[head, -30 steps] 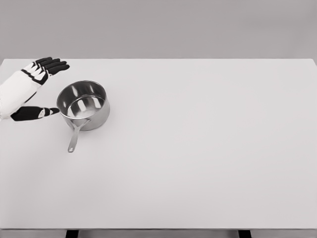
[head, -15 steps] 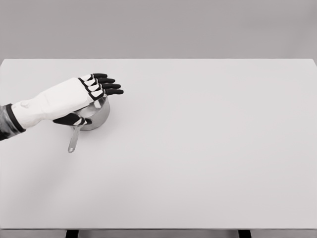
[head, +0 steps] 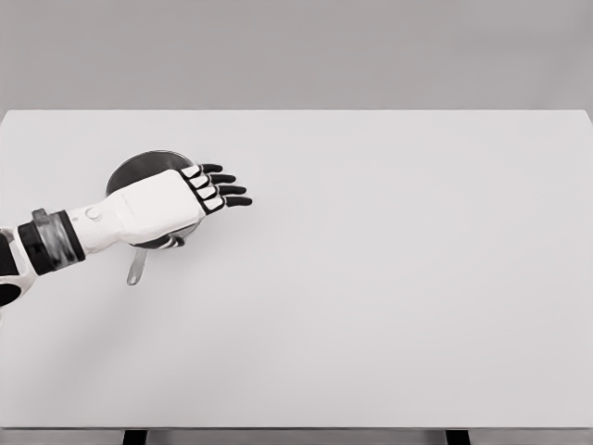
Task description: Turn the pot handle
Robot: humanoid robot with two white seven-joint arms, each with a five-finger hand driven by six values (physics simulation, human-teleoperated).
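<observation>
The white left hand with black fingers (head: 171, 202) hangs flat over the round shiny steel pot (head: 139, 169), palm down, fingers stretched straight out past the pot's right side and holding nothing, so most of the bowl is hidden beneath it. By my reading the turn has hardly begun: the slim steel handle (head: 136, 268) pokes out below the hand toward the near left, free of any grip, and the hand must yet come round to push or take it. The pot sits toward the left end of a plain white table (head: 389, 297), with a bare grey wall (head: 296, 56) behind it.
</observation>
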